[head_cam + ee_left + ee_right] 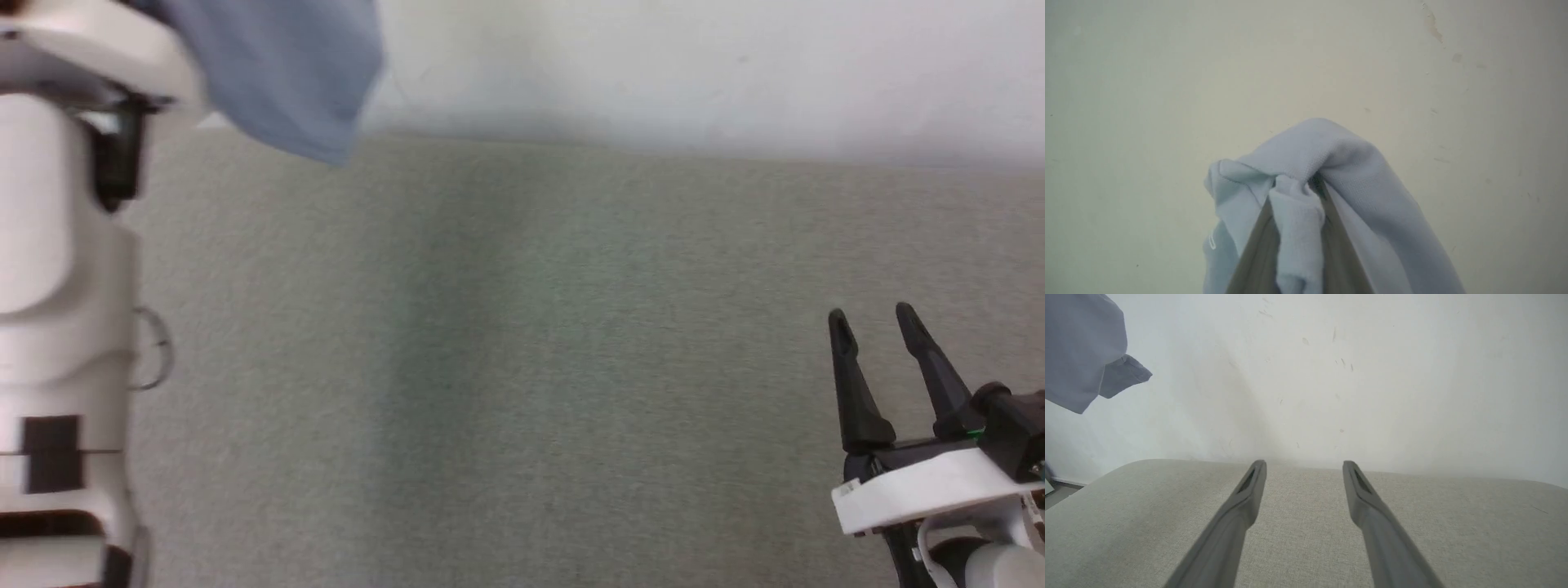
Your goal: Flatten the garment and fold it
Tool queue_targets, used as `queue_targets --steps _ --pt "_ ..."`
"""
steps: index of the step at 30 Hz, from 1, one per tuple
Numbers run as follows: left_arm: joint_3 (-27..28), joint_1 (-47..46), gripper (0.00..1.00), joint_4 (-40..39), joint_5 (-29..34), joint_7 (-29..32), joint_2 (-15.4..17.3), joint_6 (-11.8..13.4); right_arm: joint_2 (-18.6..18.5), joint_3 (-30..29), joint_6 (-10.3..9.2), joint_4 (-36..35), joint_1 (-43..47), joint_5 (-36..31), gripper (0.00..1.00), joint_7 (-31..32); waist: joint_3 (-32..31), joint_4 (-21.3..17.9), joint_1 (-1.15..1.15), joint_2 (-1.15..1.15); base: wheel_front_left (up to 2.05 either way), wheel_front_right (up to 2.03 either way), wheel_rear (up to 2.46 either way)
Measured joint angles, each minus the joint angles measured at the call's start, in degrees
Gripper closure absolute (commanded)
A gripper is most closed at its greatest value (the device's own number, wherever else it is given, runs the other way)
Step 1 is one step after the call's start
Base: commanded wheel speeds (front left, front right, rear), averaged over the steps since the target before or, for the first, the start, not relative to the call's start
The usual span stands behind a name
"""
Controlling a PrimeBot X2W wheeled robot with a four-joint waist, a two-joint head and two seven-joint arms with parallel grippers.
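Observation:
The garment (pixel 286 73), a light blue T-shirt, hangs in the air at the upper left of the head view, beside my raised pale left forearm. In the left wrist view my left gripper (pixel 1306 192) is shut on a bunched fold of the garment (pixel 1327 155), which drapes over both fingers (pixel 1257 249). A hanging part of the garment (pixel 1081 355) shows at the upper left of the right wrist view. My right gripper (pixel 873 318) stands open at the lower right above the grey fabric surface (pixel 522 367), nothing between its fingers (pixel 1245 506).
The grey cloth-covered surface (pixel 1306 539) ends at a white wall (pixel 702 65) behind it. My left arm's white casing (pixel 57 310) fills the left edge of the head view. A strip of floor (pixel 1057 494) shows past the surface's left edge.

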Motion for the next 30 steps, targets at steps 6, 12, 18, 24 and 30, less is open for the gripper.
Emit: queue_targets --steps 6,12,18,24,30 --pt "-3.98 2.81 1.00 -7.55 -2.98 0.68 -8.68 -0.79 -0.03 -1.00 0.00 0.02 1.66 0.47 0.00 0.10 -1.74 -4.75 0.00 0.00 0.00 0.00 0.00" --pt "-6.70 15.29 1.00 -13.66 -7.55 3.38 -15.39 0.21 -0.03 -0.99 0.00 -0.04 2.40 0.85 0.00 0.57 -2.71 -10.23 0.00 0.00 0.00 0.00 0.00" --pt "-9.93 33.79 1.00 -15.03 -10.77 3.93 -17.45 3.65 -0.02 -0.69 0.00 0.44 3.90 0.86 0.00 0.86 -2.85 -15.16 0.00 0.00 0.00 0.00 0.00" --pt "-13.14 51.72 1.00 -11.15 -9.93 0.37 -17.38 6.88 -0.03 -0.04 0.00 1.40 4.88 0.99 0.00 0.85 -2.87 -18.09 0.01 0.00 0.00 0.00 0.00" --pt "-14.50 57.92 0.00 -13.27 -9.99 -4.78 -17.79 9.01 -0.02 0.47 0.00 2.00 5.08 1.29 0.00 0.51 -3.44 -17.84 0.01 0.00 0.00 0.00 0.00"
